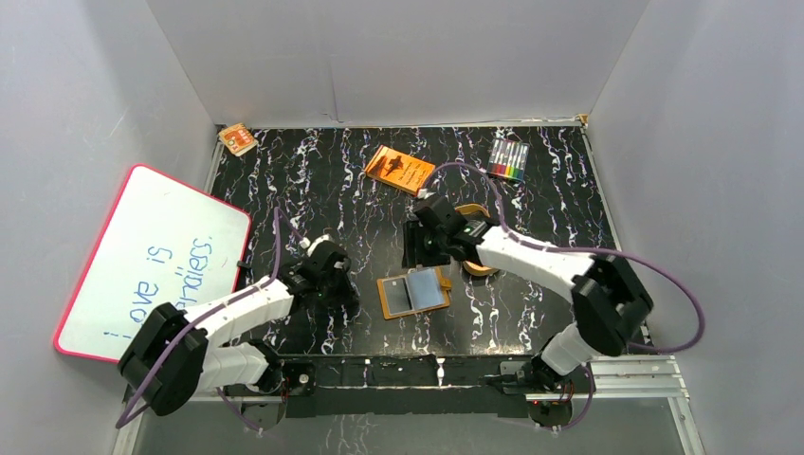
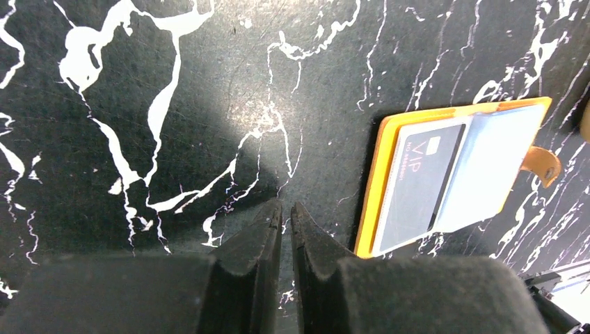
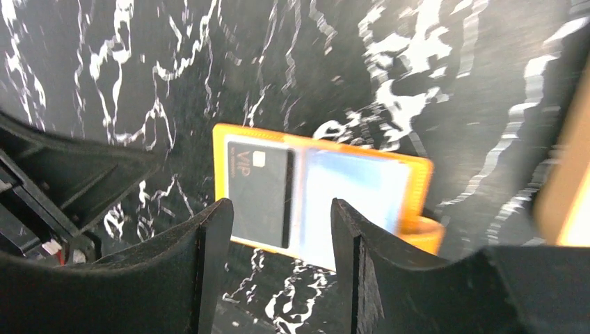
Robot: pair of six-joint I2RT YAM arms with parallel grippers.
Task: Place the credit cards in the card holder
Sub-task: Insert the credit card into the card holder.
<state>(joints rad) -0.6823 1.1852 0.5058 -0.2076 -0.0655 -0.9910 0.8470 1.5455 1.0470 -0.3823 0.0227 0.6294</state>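
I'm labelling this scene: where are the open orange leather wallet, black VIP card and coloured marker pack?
open orange leather wallet (image 2: 495,156): left wrist view, bare blue pocket.
black VIP card (image 2: 419,186): left wrist view, its middle.
coloured marker pack (image 1: 508,159): top view, middle.

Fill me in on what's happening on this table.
Two robot arms are working on getting credit cards into a card holder, which lies open on the black marbled table between them. One black card marked VIP sits on the holder's left half; whether it is fully tucked into a pocket is hard to tell. The right gripper hangs open just behind the holder, holding nothing. The left gripper is shut and empty, off to the holder's left.
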